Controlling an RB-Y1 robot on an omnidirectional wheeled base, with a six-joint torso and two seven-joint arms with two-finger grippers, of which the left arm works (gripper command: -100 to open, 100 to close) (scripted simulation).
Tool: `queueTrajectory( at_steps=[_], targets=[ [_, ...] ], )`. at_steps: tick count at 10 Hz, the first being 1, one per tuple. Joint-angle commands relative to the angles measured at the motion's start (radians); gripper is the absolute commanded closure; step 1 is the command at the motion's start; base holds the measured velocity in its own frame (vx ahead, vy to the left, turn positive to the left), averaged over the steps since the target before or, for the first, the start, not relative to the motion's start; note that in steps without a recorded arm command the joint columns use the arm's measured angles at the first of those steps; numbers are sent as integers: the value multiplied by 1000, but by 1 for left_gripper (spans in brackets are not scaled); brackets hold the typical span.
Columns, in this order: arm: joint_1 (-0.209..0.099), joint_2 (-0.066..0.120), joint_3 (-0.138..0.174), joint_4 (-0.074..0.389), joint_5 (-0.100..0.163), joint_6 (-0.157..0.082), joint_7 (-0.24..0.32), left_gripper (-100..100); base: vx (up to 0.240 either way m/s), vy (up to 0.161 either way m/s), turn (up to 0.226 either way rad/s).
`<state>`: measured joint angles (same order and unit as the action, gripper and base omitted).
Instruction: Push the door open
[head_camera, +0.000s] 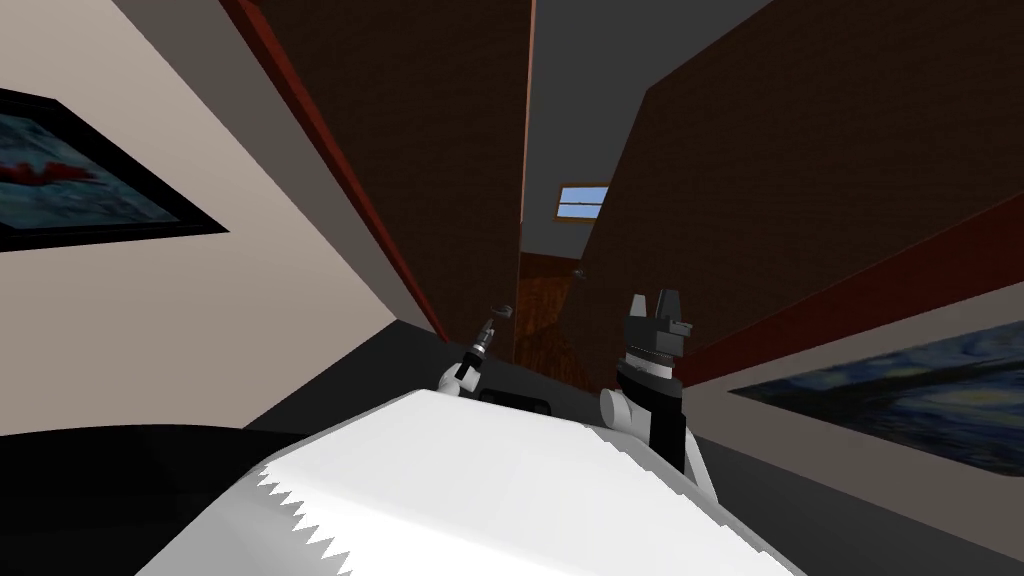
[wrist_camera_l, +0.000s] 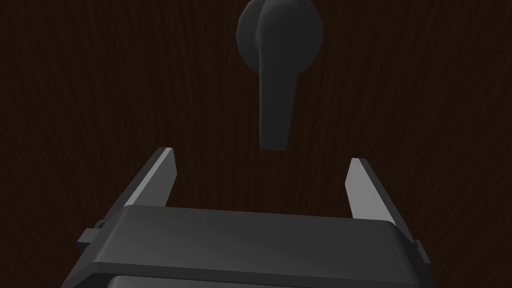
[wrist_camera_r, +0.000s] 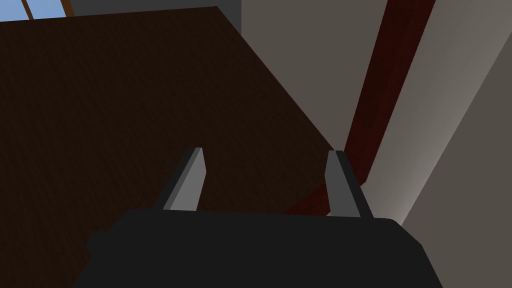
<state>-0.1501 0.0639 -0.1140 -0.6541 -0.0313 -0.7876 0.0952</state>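
The dark door (wrist_camera_l: 100, 75) stands just ahead of the left claw (wrist_camera_l: 261, 155), which is spread and empty like the right claw (wrist_camera_r: 265, 150), and it is probably rigid and heavy, best pushed flat-on near its lever (wrist_camera_l: 275, 75).

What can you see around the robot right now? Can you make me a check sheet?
Surface: dark brown door, straight ahead of the left gripper.
Job's things: dark lever handle on the door, pointing towards the left gripper, not touched.
Clutter: nothing seen.
Grippers: left gripper open, just short of the handle; right gripper open, empty, facing a brown panel.
Cables: nothing seen.
Surroundings: framed pictures on pale walls, a small window, a red-brown frame.
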Motion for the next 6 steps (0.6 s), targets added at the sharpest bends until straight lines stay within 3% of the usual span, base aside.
queueTrajectory(
  at_steps=[1, 6],
  targets=[
    [-2, 1, 4, 3, 2, 1, -3, -100, 204, -23, -17],
    [-6, -7, 11, 11, 5, 0, -8, -100, 173, -36, -21]
  ],
)
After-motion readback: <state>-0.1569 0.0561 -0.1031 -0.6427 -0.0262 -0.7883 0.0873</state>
